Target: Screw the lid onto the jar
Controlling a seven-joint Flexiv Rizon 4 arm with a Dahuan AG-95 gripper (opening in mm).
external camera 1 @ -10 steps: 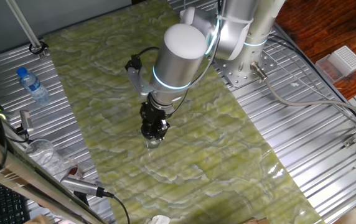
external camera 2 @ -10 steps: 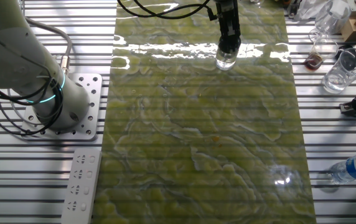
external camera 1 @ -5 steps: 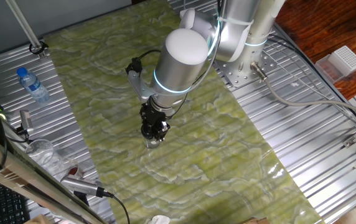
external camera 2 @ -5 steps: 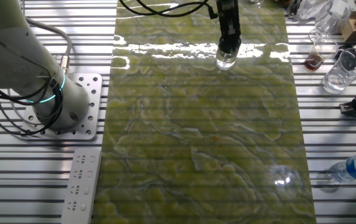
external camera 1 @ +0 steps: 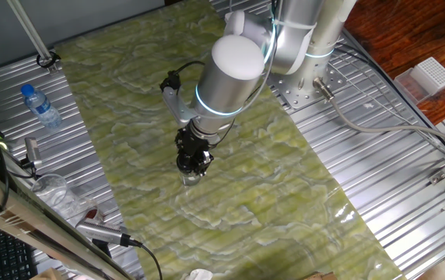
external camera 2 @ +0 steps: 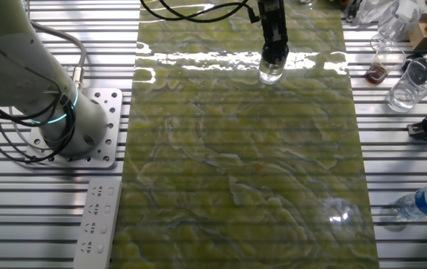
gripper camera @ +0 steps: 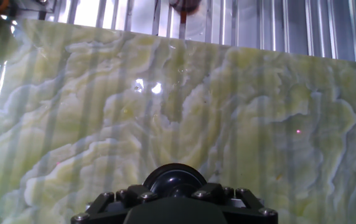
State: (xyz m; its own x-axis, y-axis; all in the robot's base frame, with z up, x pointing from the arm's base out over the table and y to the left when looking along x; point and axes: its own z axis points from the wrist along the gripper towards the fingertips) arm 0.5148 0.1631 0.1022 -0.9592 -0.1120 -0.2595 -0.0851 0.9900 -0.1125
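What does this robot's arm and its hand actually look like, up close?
The arm is made of thick, rounded silver-grey and white tubes, with a thin ring of cyan light at each joint. Black cables loop beside the wrist. It stands on a drilled metal base plate. The gripper is small, black and narrow; the hand view shows black blocks studded with round screw heads.

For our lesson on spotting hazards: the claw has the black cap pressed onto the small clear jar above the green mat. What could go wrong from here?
1. The jar hangs from the claw above the glossy mat, so it may spin with the lid instead of tightening.
2. The claw hides the threads, so a crooked, cross-threaded lid might go unnoticed.
3. Lifting away could tip the jar.
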